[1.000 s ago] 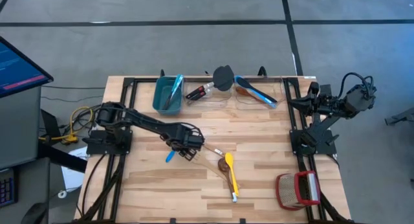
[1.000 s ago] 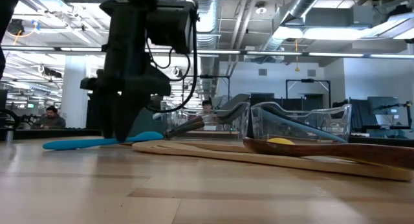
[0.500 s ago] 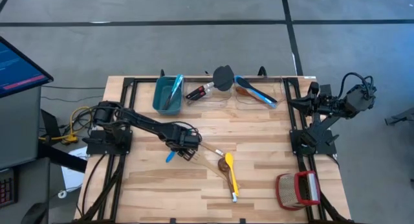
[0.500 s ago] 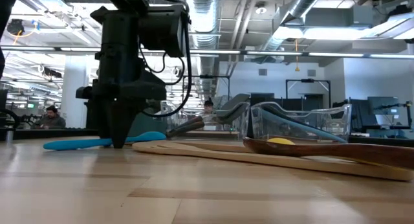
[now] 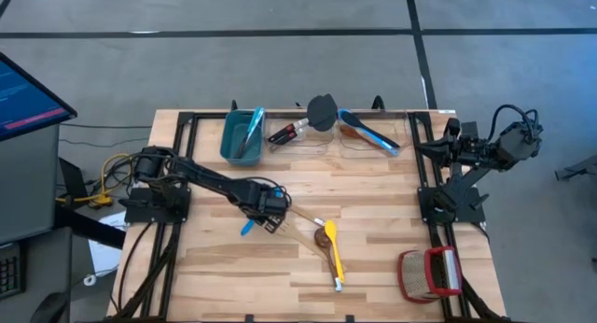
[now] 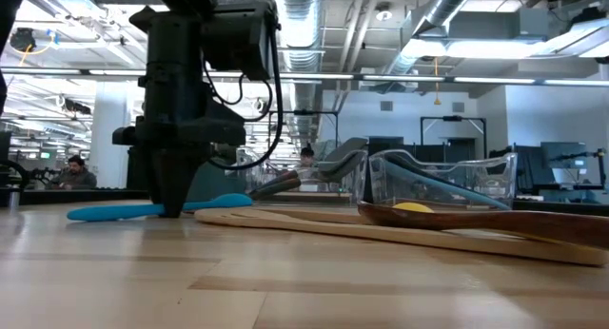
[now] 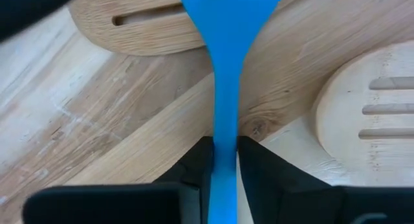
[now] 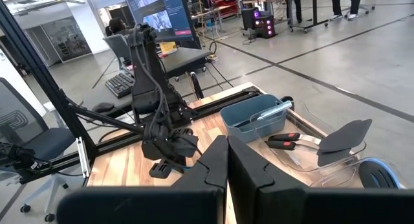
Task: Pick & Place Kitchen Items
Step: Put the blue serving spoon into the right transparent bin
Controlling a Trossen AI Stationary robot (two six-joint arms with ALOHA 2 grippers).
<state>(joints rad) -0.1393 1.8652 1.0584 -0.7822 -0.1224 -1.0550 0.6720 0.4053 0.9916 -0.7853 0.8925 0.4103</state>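
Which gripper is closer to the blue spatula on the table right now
Left. The left gripper is down on the blue spatula, its fingers closed on the handle. The right gripper is folded back at the table's far right edge.

Room: open workshop hall. Floor (image 5: 280, 62) of grey concrete, crossed by dark lines. Ceiling (image 6: 447, 25) bare, with silver ducts, pipes and strip lights. Table (image 5: 373, 188) of pale wood planks on a black frame. Monitor (image 5: 23, 94) with a lit blue screen stood beside the table. Grey office chair (image 8: 26, 136) stood near a desk bearing a keyboard (image 8: 119, 85). A seated person (image 6: 71, 170) showed far off at a workstation.
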